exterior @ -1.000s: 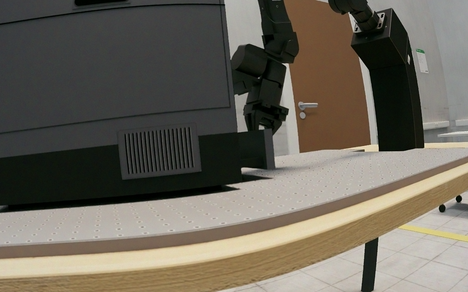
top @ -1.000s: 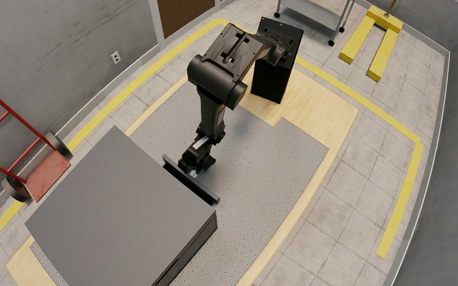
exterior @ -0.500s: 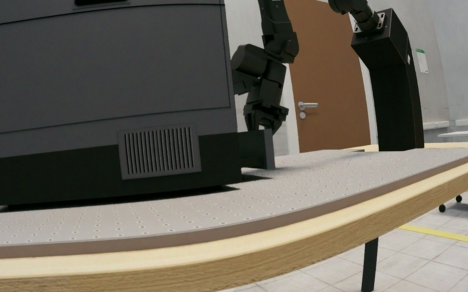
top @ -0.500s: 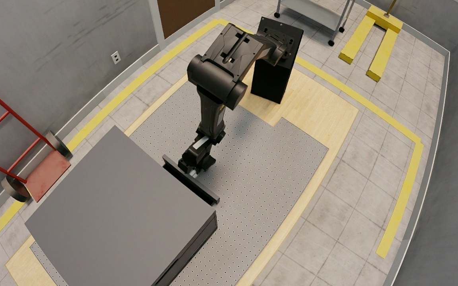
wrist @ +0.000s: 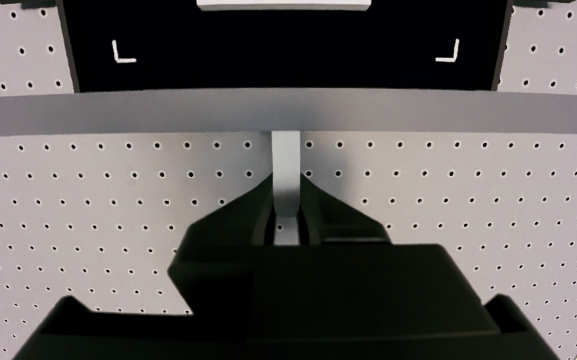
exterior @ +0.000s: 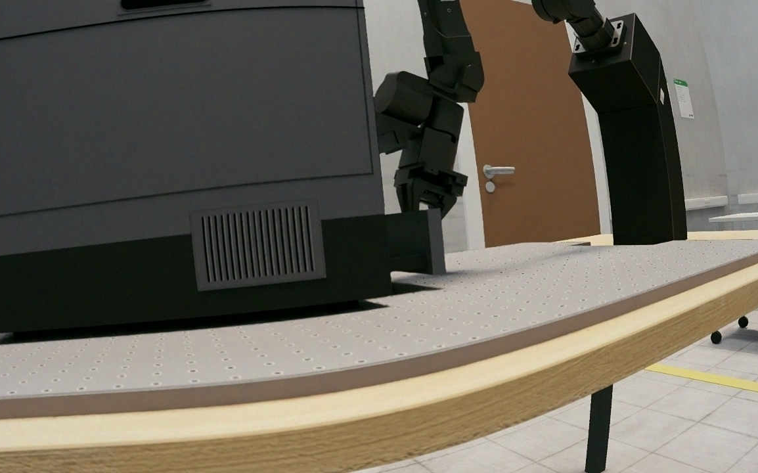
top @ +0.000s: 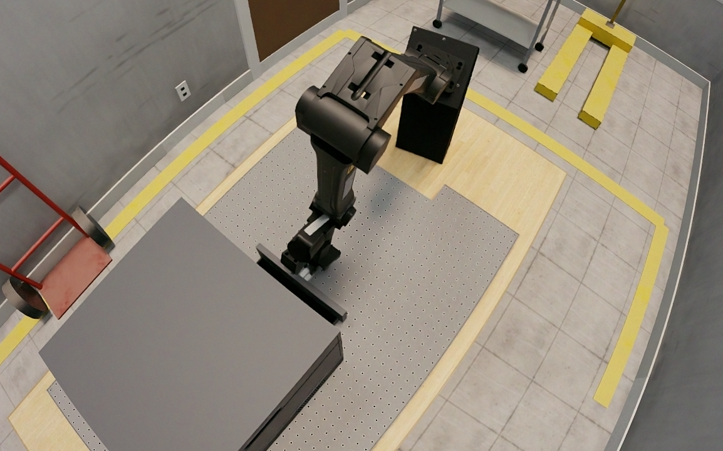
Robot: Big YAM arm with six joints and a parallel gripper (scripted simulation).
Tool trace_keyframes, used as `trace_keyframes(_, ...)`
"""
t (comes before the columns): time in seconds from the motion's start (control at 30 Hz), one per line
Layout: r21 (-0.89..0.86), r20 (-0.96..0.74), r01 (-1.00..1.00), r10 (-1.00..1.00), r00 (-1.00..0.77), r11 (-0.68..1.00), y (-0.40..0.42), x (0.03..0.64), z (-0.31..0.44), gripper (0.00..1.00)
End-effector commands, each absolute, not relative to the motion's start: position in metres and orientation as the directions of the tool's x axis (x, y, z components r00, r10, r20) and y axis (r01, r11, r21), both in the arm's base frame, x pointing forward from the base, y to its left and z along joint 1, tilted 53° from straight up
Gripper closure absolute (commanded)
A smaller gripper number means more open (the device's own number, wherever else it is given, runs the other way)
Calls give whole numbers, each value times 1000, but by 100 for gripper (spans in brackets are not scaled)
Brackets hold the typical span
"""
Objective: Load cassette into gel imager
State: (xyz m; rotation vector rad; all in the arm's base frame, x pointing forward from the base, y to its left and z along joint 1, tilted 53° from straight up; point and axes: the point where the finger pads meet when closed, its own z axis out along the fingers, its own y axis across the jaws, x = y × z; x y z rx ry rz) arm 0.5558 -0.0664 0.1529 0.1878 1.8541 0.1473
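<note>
Single black arm bent at the elbow, its gripper low and nearly closed.
From its shoulder joint (top: 434, 78) (exterior: 590, 29), the thick black upper arm (top: 361, 78) reaches out to a broad, dark cylindrical elbow housing (top: 341, 126), where the slimmer black forearm (top: 334, 179) (exterior: 449, 29) turns down toward a blocky black wrist (top: 311, 241) (exterior: 440, 123). Below it, the black parallel-jaw gripper (top: 307, 273) (exterior: 425, 208) (wrist: 286, 180) points downward in the exterior view. Its two tapered fingers stand close together in the wrist view, one on each side of a narrow gap, clamped rather than spread.
</note>
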Motion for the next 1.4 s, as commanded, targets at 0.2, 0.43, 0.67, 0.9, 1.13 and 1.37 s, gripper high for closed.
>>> trace_keyframes(0.2,203,-972,46,207,-109,978,-68,575,174,92)
trace_keyframes(0.43,202,-973,57,207,-98,978,-77,579,186,92)
trace_keyframes(0.67,204,-970,68,211,-118,977,-82,582,188,92)
trace_keyframes(0.9,203,-970,71,211,-121,977,-85,587,193,92)
trace_keyframes(1.13,200,-971,66,207,-117,977,-85,592,198,92)
trace_keyframes(1.37,201,-970,69,208,-126,977,-88,597,203,92)
